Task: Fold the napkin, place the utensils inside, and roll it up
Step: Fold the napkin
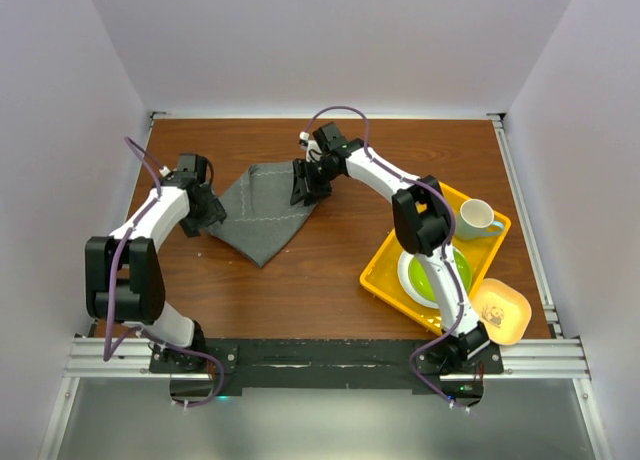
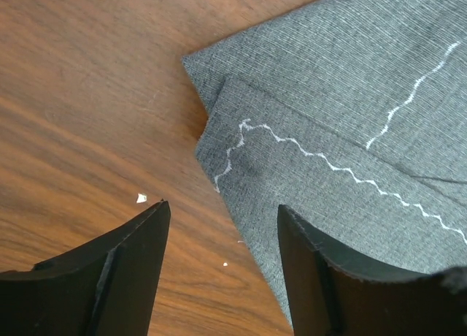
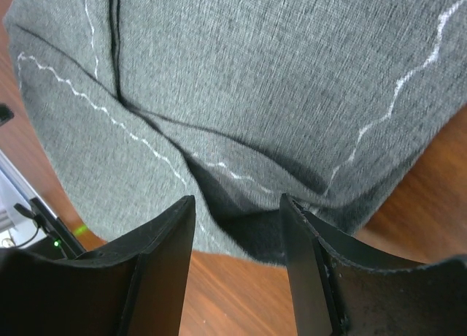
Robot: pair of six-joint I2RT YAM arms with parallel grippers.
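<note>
The dark grey napkin point(image 1: 265, 215) lies folded on the wooden table, its two layers slightly offset at the left corner point(image 2: 343, 95). My left gripper point(image 1: 210, 220) is open at that left corner; in the left wrist view point(image 2: 222, 208) one finger is over bare wood and the other over the cloth edge. My right gripper point(image 1: 305, 190) is open at the napkin's far right edge, where the cloth point(image 3: 255, 80) is rumpled just ahead of the gripper point(image 3: 237, 201). Neither gripper holds anything. No utensils show in any view.
A yellow tray point(image 1: 385, 265) at the right holds a green plate point(image 1: 440, 275) and a pale mug point(image 1: 478, 218). A yellow bowl point(image 1: 503, 313) sits by the tray's near right corner. White walls enclose the table.
</note>
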